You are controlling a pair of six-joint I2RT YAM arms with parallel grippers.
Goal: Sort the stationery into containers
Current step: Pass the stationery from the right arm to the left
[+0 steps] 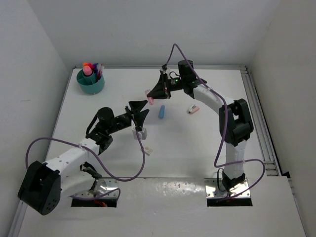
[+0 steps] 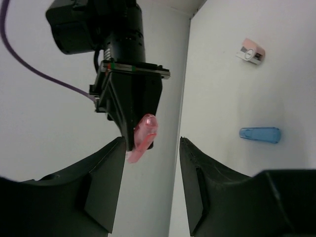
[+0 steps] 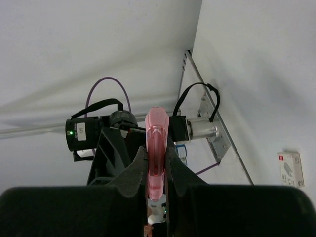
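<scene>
My right gripper (image 1: 151, 95) is shut on a translucent pink tube (image 1: 148, 97) and holds it above the table's middle; the right wrist view shows the tube (image 3: 156, 148) upright between the fingers. My left gripper (image 1: 140, 110) is open and empty, just below and left of it, jaws facing the tube. In the left wrist view the tube (image 2: 143, 138) hangs just beyond my open gripper (image 2: 152, 145). A teal cup (image 1: 90, 85) with several pens and highlighters stands at the far left. A blue item (image 1: 162, 112) and a pink-white item (image 1: 193, 109) lie on the table.
A white item (image 1: 139, 132) and a small pale eraser (image 1: 148, 150) lie near the left arm. White walls close in the table on three sides. A metal rail (image 1: 256, 113) runs along the right edge. Purple cables loop off both arms.
</scene>
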